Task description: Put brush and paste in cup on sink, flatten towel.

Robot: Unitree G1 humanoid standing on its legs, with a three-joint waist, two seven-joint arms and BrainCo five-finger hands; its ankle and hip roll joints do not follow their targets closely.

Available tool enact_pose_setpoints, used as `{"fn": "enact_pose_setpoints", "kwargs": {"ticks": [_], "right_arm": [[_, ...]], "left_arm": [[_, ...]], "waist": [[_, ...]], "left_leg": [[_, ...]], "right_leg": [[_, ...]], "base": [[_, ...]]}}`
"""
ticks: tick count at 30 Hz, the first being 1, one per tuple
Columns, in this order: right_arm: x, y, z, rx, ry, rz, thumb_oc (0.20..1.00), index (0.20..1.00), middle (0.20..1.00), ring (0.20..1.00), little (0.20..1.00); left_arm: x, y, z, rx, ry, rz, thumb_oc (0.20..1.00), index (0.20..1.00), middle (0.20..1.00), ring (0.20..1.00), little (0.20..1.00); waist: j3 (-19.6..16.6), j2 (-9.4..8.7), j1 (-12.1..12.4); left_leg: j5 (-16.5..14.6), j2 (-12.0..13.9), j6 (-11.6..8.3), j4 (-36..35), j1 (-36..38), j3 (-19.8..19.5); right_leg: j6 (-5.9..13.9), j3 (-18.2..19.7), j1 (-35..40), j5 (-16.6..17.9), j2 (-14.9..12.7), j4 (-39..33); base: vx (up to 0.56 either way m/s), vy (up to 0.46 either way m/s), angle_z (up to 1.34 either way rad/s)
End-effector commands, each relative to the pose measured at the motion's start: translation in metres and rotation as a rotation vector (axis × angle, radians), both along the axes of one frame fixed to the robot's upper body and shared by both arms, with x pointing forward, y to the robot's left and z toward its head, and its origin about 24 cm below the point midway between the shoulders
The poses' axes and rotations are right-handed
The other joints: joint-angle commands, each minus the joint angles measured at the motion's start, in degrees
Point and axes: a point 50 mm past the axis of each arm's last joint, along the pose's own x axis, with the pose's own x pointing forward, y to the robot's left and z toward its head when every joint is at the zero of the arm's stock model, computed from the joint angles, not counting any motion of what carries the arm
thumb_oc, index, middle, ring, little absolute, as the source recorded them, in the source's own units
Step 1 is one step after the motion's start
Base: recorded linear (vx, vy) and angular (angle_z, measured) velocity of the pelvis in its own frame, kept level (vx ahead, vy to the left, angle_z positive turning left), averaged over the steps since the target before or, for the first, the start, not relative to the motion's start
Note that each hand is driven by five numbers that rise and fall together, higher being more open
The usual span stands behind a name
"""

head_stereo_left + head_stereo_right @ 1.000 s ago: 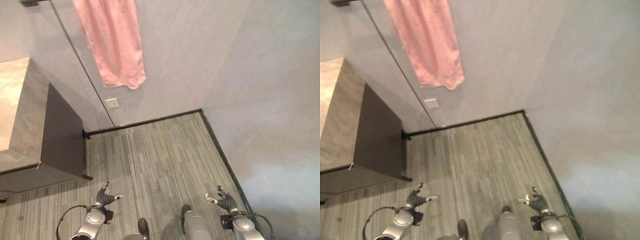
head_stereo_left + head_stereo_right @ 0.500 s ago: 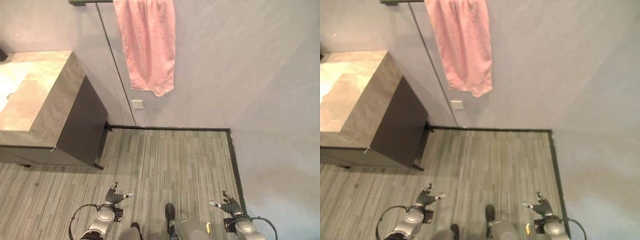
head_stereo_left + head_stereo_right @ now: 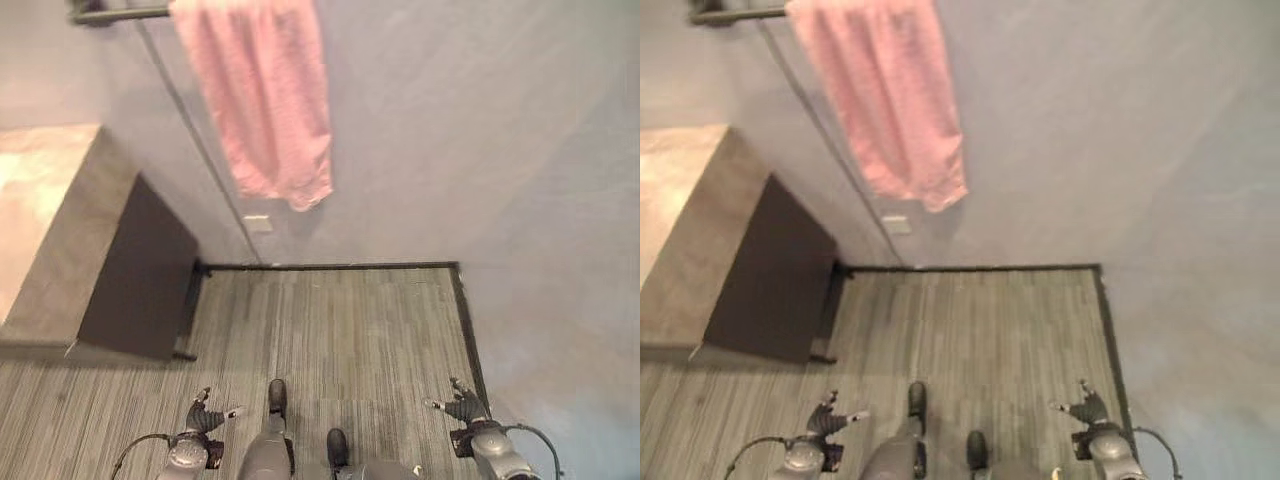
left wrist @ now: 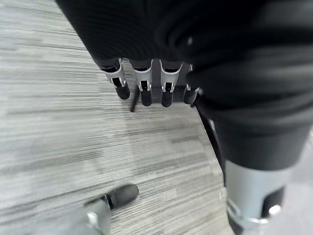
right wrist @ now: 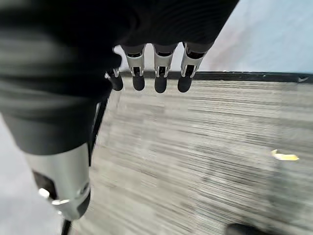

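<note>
The pink towel [image 3: 262,100] hangs bunched from a rail [image 3: 110,14] at upper left, near the vanity counter [image 3: 45,215] on the left edge. We see the left hand [image 3: 203,415] and right hand [image 3: 462,405] low at the frame bottom, fingers relaxed and empty, apparently because nothing is within reach.

Towel [image 3: 265,100] cut off at the top edge, its upper part out of frame. Rail [image 3: 105,14] clipped at the corner. Surface [image 3: 40,215] running off the left edge.
</note>
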Motion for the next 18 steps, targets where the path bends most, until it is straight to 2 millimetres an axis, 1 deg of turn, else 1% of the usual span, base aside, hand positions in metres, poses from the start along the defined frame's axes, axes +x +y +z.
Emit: {"fn": "enact_pose_setpoints", "kwargs": {"ticks": [1,2,3,4,5,6,7,8,9,10,11,12,13,14,15,18], "right_arm": [[0.003,0.008,0.009,0.004,-0.072,0.065,1.0,1.0,1.0,1.0,1.0],[0.01,0.011,0.013,-0.007,-0.095,0.1,1.0,1.0,1.0,1.0,1.0],[0.013,0.013,0.015,-0.01,-0.106,0.118,1.0,1.0,1.0,1.0,1.0],[0.011,0.013,0.014,-0.014,-0.096,0.12,1.0,1.0,1.0,1.0,1.0],[0.011,0.015,0.015,-0.007,-0.106,0.134,1.0,1.0,1.0,1.0,1.0],[0.011,0.015,0.015,-0.001,-0.109,0.128,1.0,1.0,1.0,1.0,1.0],[0.011,0.017,0.014,0.005,-0.108,0.123,1.0,1.0,1.0,1.0,1.0],[0.012,0.018,0.014,0.008,-0.112,0.124,1.0,1.0,1.0,1.0,1.0],[0.01,0.018,0.013,0.011,-0.103,0.122,1.0,1.0,1.0,1.0,1.0],[0.008,0.017,0.012,0.011,-0.097,0.118,1.0,1.0,1.0,1.0,1.0],[0.005,0.016,0.01,0.011,-0.09,0.11,1.0,1.0,1.0,1.0,1.0],[0.005,0.016,0.01,0.01,-0.09,0.11,1.0,1.0,1.0,1.0,1.0],[-0.001,0.012,0.007,-0.001,-0.067,0.096,1.0,1.0,1.0,1.0,1.0],[-0.003,0.01,0.007,-0.006,-0.061,0.094,1.0,1.0,1.0,1.0,1.0],[-0.01,0.009,0.004,-0.008,-0.042,0.089,1.0,1.0,1.0,1.0,1.0],[-0.012,0.008,0.002,-0.014,-0.027,0.086,1.0,1.0,1.0,1.0,1.0]], "left_arm": [[0.023,0.01,0.017,0.053,-0.094,-0.029,1.0,1.0,1.0,1.0,1.0],[0.026,0.009,0.019,0.056,-0.1,-0.049,1.0,1.0,1.0,1.0,1.0],[0.029,0.009,0.021,0.059,-0.109,-0.065,1.0,1.0,1.0,1.0,1.0],[0.027,0.008,0.02,0.059,-0.104,-0.075,1.0,1.0,1.0,1.0,1.0],[0.027,0.006,0.02,0.056,-0.099,-0.1,1.0,1.0,1.0,1.0,1.0],[0.03,0.006,0.022,0.062,-0.107,-0.111,1.0,1.0,1.0,1.0,1.0],[0.032,0.008,0.023,0.072,-0.108,-0.115,1.0,1.0,1.0,1.0,1.0],[0.033,0.009,0.023,0.077,-0.108,-0.115,1.0,1.0,1.0,1.0,1.0],[0.035,0.008,0.024,0.077,-0.106,-0.129,1.0,1.0,1.0,1.0,1.0],[0.035,0.008,0.024,0.084,-0.101,-0.137,1.0,1.0,1.0,1.0,1.0],[0.036,0.008,0.024,0.086,-0.1,-0.14,1.0,1.0,1.0,1.0,1.0],[0.036,0.008,0.023,0.086,-0.1,-0.141,1.0,1.0,1.0,1.0,1.0],[0.039,0.006,0.023,0.09,-0.096,-0.152,1.0,1.0,1.0,1.0,1.0],[0.039,0.004,0.023,0.091,-0.092,-0.164,1.0,1.0,1.0,1.0,1.0],[0.038,0.0,0.021,0.086,-0.086,-0.185,1.0,1.0,1.0,1.0,1.0],[0.038,-0.003,0.021,0.086,-0.087,-0.201,1.0,1.0,1.0,1.0,1.0]], "waist": [[-2.5,-1.77,-1.0],[-2.0,-1.27,-1.1],[-1.2,-0.83,-1.4],[-0.9,-0.38,-1.8],[-0.3,0.02,-3.0],[0.3,0.09,-3.9],[0.5,0.31,-4.2],[0.9,0.38,-5.0],[1.1,0.2,-6.4],[1.1,-0.4,-7.1],[1.1,-0.87,-7.8],[1.4,-0.66,-7.9],[1.1,-1.14,-9.0],[0.9,-1.25,-9.4],[0.4,-1.16,-9.5],[0.0,-1.42,-9.5]], "left_leg": [[-3.2,-1.6,1.74,7.6,-1.7,2.5],[-4.1,-1.7,2.56,7.3,-0.3,3.0],[-4.9,-1.8,3.07,6.9,1.2,3.0],[-6.0,-2.1,3.53,6.7,2.3,3.3],[-6.9,-2.5,3.75,6.3,4.1,2.6],[-7.6,-3.1,4.06,5.9,5.8,2.2],[-8.1,-2.8,4.04,5.3,7.0,2.7],[-8.9,-3.0,3.82,4.6,8.7,2.7],[-10.4,-4.0,3.66,4.0,11.0,1.8],[-11.3,-4.9,3.55,3.9,12.4,1.3],[-12.2,-5.6,3.41,3.6,13.9,0.9],[-12.3,-5.4,3.38,3.5,14.4,0.6],[-13.5,-5.9,2.88,3.1,16.9,-0.4],[-13.8,-6.0,2.74,3.3,17.7,-0.8],[-13.9,-5.9,2.37,4.2,18.7,-2.1],[-14.3,-6.2,2.36,4.8,18.5,-1.9]], "right_leg": [[8.93,0.8,-3.5,9.6,-14.8,25.2],[8.28,0.0,-6.0,13.5,-15.1,29.3],[8.02,-1.0,-8.3,14.4,-14.9,33.0],[7.97,-1.5,-9.6,14.8,-14.5,34.2],[7.67,-0.4,-12.4,12.3,-11.7,35.6],[7.37,-0.9,-15.5,10.1,-10.0,35.2],[7.13,-2.9,-17.5,9.0,-9.7,33.1],[6.73,-5.0,-19.0,6.3,-9.3,30.6],[7.46,-5.1,-22.7,5.8,-6.5,24.7],[7.9,-5.1,-23.5,6.6,-5.8,19.9],[8.36,-5.8,-23.9,7.9,-5.9,14.7],[8.35,-6.1,-23.2,8.0,-5.8,14.3],[9.36,-7.3,-24.0,10.4,-6.8,8.6],[9.52,-7.2,-23.5,11.0,-6.7,8.6],[9.09,-6.5,-21.6,10.1,-6.4,8.8],[8.61,-5.7,-21.1,10.8,-6.3,8.8]], "base": [[0.27,0.277,-0.5],[0.27,0.285,-0.44],[0.29,0.281,-0.42],[0.3,0.245,-0.24],[0.31,0.241,-0.07],[0.31,0.221,0.03],[0.31,0.185,0.22],[0.43,0.156,0.21],[0.47,0.11,0.18],[0.52,0.077,0.24],[0.3,0.023,0.29],[0.44,-0.006,0.24],[0.41,-0.021,0.18],[0.52,-0.057,0.33],[0.23,-0.043,0.43],[0.2,-0.046,0.58]]}}
